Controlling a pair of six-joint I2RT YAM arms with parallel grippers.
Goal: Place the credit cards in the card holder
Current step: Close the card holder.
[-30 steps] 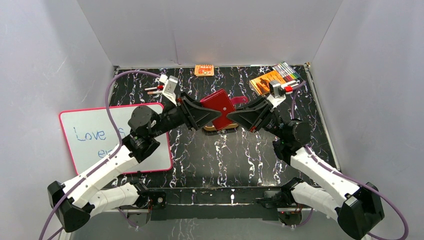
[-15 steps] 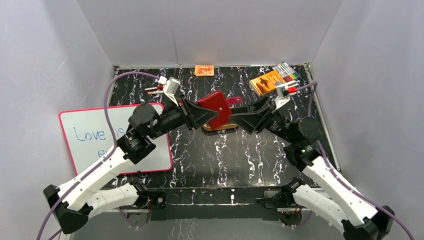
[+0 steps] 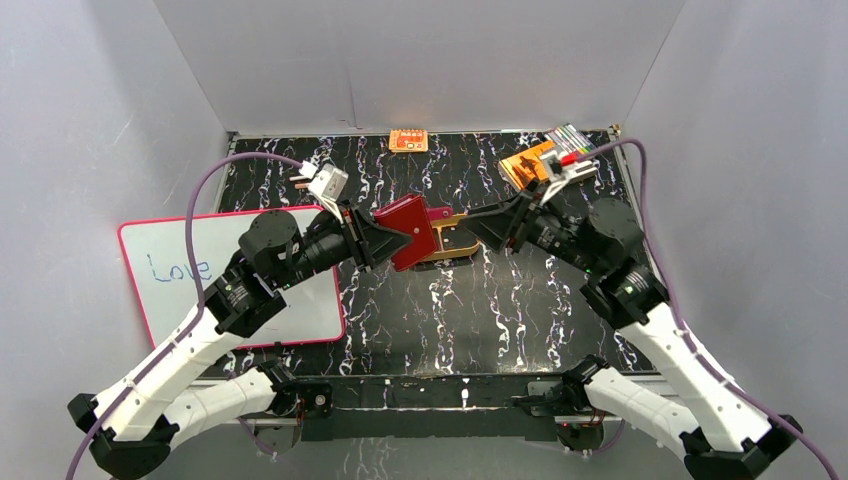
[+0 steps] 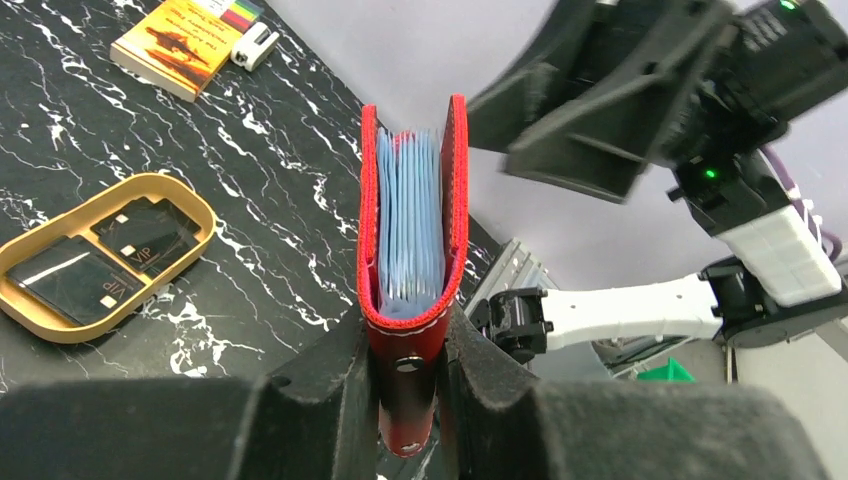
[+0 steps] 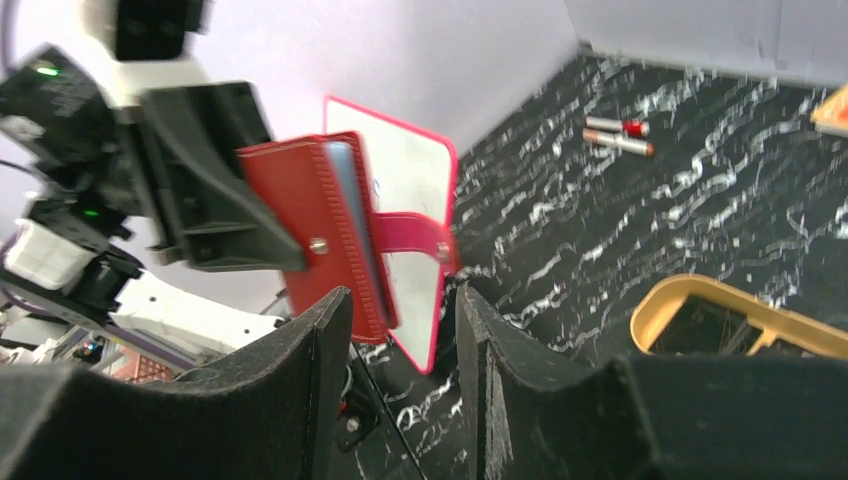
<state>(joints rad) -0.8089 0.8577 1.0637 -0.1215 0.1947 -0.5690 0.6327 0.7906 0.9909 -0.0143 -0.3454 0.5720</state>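
Note:
My left gripper (image 3: 385,235) is shut on the dark red card holder (image 3: 407,230) and holds it in the air above the table. In the left wrist view the holder (image 4: 412,220) stands on edge between my fingers, partly open, with light-blue layers inside; I cannot tell pockets from cards. Its pink snap tab (image 5: 415,235) hangs free. My right gripper (image 3: 480,228) is open and empty, just right of the holder (image 5: 300,215). Two dark credit cards (image 4: 150,232) lie in the tan tray (image 4: 200,205).
The tan tray (image 3: 450,258) sits below the holder. A whiteboard (image 3: 200,270) lies at the left. An orange booklet (image 3: 528,163) and a marker set (image 3: 572,142) are at the back right, an orange packet (image 3: 408,140) at the back wall, loose markers (image 5: 615,135) at the back left.
My right gripper has come away from the card holder and drawn back to the right. My left gripper has carried the holder a little left and lower.

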